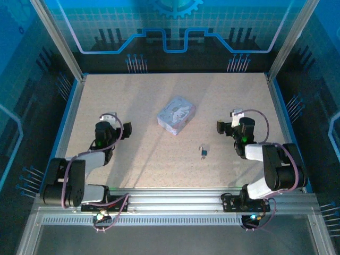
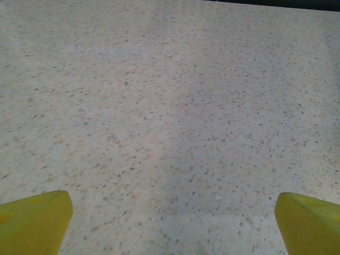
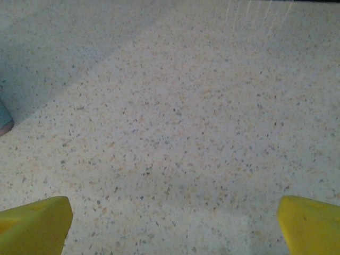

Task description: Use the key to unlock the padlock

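Observation:
A box (image 1: 176,114), a pale grey-lavender block with whitish markings, lies flat in the middle of the table. The padlock (image 1: 203,152), a tiny blue piece with a metal shackle, lies nearer the front and slightly right of it. My left gripper (image 1: 127,129) hovers open to the box's left. My right gripper (image 1: 220,127) stands open to its right and beyond the padlock. In the left wrist view the gripper (image 2: 173,204) has yellow fingertips (image 2: 34,220) spread wide over bare table. The right wrist view shows the same for its gripper (image 3: 175,207) and fingertips (image 3: 308,223).
The speckled beige table (image 1: 133,159) is fenced by a metal frame and blue panels; a rail (image 1: 175,199) runs along the near edge. A bluish-pink rounded corner (image 3: 3,119) pokes in at the right wrist view's left edge; I cannot tell what it is.

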Robot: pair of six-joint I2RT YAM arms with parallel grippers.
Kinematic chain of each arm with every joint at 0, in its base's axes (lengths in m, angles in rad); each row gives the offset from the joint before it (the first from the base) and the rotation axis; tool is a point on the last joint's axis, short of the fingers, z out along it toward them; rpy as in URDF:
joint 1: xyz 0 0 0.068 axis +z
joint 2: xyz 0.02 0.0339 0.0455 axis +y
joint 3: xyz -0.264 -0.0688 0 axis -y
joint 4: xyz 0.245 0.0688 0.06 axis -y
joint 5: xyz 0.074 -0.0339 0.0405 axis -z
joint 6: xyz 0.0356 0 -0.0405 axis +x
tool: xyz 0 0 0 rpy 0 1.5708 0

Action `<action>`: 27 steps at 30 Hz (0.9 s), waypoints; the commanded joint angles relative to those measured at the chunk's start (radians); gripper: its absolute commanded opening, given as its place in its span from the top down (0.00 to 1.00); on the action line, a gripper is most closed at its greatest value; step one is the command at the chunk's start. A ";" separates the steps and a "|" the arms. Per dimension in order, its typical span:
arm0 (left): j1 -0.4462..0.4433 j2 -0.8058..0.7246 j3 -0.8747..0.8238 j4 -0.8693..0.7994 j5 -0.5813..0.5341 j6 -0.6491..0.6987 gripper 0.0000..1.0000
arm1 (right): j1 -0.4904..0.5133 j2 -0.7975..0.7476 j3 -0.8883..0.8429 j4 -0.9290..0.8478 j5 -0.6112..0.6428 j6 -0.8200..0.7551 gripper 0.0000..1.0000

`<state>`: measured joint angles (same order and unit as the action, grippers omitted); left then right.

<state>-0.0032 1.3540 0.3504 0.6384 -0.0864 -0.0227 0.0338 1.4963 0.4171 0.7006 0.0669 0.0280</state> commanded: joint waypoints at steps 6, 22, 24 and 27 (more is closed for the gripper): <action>0.027 0.184 0.024 0.272 0.104 0.015 0.01 | 0.013 0.005 0.007 0.066 -0.014 -0.022 0.00; 0.026 0.195 0.035 0.272 0.082 0.012 0.01 | 0.025 0.007 0.017 0.050 -0.018 -0.039 0.00; 0.026 0.195 0.034 0.273 0.082 0.012 0.01 | 0.025 0.007 0.017 0.049 -0.018 -0.039 0.00; 0.026 0.195 0.033 0.274 0.082 0.012 0.01 | 0.025 0.007 0.017 0.050 -0.016 -0.040 0.00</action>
<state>0.0143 1.5452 0.3710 0.8734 -0.0208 -0.0231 0.0471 1.4963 0.4187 0.7269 0.0628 -0.0013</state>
